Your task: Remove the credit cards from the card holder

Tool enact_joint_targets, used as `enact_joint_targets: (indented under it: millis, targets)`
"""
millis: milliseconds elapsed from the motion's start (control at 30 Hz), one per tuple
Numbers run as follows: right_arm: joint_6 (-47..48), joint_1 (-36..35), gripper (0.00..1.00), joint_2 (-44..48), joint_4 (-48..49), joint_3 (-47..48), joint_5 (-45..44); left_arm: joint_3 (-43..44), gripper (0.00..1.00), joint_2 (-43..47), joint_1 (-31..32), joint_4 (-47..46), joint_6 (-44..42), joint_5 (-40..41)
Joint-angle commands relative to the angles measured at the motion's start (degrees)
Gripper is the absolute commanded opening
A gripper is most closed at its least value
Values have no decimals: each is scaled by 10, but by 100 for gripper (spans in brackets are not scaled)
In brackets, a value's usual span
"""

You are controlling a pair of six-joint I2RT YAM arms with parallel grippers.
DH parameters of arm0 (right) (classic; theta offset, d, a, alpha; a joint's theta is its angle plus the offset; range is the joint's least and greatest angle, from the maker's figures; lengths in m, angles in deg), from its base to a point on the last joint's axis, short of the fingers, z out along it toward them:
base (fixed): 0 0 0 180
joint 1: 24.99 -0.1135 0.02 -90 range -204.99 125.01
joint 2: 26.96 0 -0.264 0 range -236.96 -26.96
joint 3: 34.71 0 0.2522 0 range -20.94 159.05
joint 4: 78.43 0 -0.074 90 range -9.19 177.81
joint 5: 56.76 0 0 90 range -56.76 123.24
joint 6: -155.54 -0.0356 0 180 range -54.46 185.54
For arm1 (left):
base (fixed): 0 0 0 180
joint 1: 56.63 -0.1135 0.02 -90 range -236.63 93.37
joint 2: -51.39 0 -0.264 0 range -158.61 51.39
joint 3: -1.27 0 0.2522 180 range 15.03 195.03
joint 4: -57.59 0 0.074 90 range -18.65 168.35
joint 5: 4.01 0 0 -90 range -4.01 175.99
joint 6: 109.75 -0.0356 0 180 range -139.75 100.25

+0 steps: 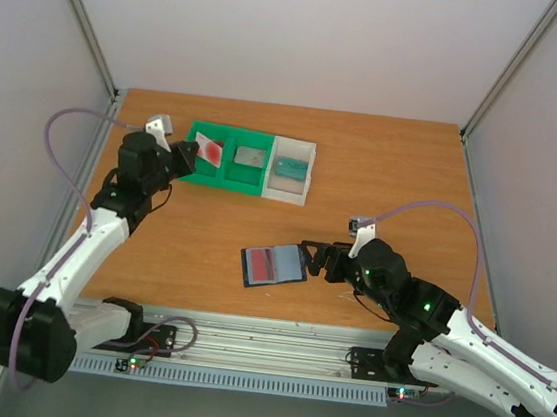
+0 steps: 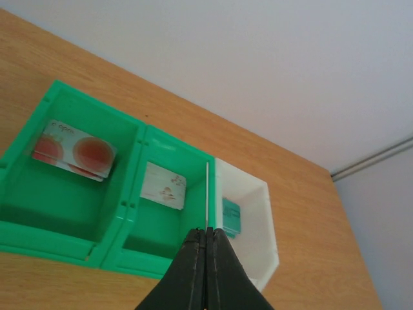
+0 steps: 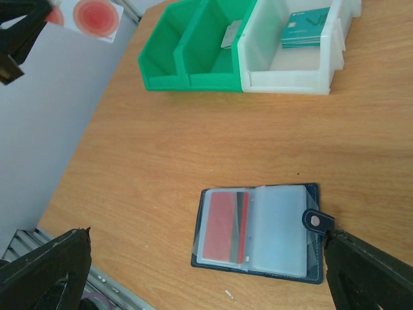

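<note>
Card holder [image 1: 274,265] open flat on bench [image 1: 383,170], long axis roughly left-right, tab end just beside right pincer [image 1: 311,260]. Right pincer spread wide, empty, far nearer than left. Red card [image 3: 222,226] in pocket away from it. Left pincer [image 2: 206,234] clamped on credit card [image 1: 208,147] over green tray [image 2: 39,213].

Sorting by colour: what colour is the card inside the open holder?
The card is red; clearest in the right wrist view.

Left gripper [image 1: 186,155] pinched tight; right gripper [image 1: 309,257] spread wide apart.
</note>
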Motion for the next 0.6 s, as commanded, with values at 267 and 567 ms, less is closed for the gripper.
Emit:
enact_joint_targets:
  millis: [267,567]
  targets:
    - [59,1,99,-17,6,17,-8,85,0,-185,-87,-76,-54,-54]
    - [65,2,98,-48,-3,38,-26,204,0,-336,-97,-55,-96,-77]
